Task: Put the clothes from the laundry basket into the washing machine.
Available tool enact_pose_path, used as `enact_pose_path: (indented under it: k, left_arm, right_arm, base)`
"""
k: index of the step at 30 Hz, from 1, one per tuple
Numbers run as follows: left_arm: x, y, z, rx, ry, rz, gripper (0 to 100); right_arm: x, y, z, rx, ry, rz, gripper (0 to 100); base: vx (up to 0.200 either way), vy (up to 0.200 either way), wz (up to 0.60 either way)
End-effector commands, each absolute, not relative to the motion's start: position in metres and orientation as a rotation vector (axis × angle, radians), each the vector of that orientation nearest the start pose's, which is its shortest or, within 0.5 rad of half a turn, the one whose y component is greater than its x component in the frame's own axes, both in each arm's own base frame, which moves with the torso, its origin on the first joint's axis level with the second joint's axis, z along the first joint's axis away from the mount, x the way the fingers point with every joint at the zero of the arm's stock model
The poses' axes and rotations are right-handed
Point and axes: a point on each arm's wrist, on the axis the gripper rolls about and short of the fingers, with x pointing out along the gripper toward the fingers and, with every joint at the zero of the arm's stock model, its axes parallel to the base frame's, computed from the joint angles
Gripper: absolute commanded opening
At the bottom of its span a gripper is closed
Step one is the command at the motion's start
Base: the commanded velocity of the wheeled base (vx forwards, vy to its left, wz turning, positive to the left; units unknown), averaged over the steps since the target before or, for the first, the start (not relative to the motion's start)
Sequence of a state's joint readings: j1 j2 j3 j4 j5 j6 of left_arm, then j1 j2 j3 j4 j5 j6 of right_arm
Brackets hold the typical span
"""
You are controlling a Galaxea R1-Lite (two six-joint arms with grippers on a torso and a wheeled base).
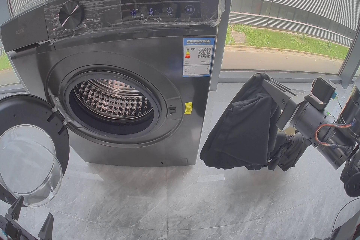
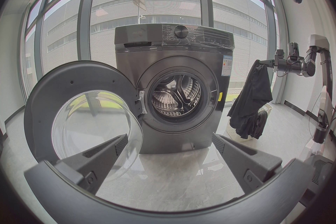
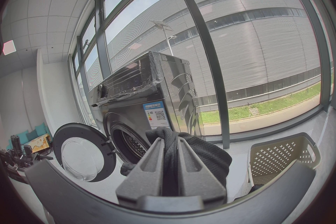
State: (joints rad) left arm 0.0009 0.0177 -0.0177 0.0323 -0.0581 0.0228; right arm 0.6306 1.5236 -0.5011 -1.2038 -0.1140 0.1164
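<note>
A dark grey washing machine (image 1: 112,45) stands with its round door (image 1: 32,147) swung wide to the left, baring the steel drum (image 1: 112,102). My right gripper (image 1: 267,84) is shut on a black garment (image 1: 243,128) that hangs in the air to the right of the machine, well above the floor. In the right wrist view the garment (image 3: 206,156) bunches between and beyond the fingers (image 3: 154,165). A cream laundry basket (image 3: 280,158) sits on the floor below that arm. My left gripper (image 2: 168,151) is open and low, facing the machine (image 2: 175,84) from in front of the door.
Grey marble floor (image 1: 187,199) lies open in front of the machine. A tall window with a metal post (image 1: 221,19) runs behind and to the right. The open door (image 2: 84,112) juts out on the left side.
</note>
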Motion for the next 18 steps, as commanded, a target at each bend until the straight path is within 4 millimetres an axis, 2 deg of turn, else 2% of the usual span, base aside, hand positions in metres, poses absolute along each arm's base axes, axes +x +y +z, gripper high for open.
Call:
enact_pose_path:
  k: [1,4,13,18]
  left_arm:
    - [-0.0229,-0.0013,0.0722,0.022,0.032,-0.057,100]
    - [-0.0229,-0.0013,0.0722,0.022,0.032,-0.057,100]
    - [-0.0229,-0.0013,0.0722,0.022,0.032,-0.057,100]
    - [-0.0229,-0.0013,0.0722,0.021,0.032,-0.057,100]
  right_arm:
    - [0.1967,0.1404,0.2078,0.18,-0.139,0.525,0]
    - [0.1967,0.1404,0.208,0.18,-0.14,0.525,0]
    - [0.1968,0.1405,0.2072,0.179,-0.137,0.527,0]
    - [0.197,0.1406,0.2065,0.179,-0.134,0.527,0]
  base:
    - [-0.2,0.0,0.0]
    - [-0.2,0.0,0.0]
    - [0.0,0.0,0.0]
    - [0.0,0.2,0.0]
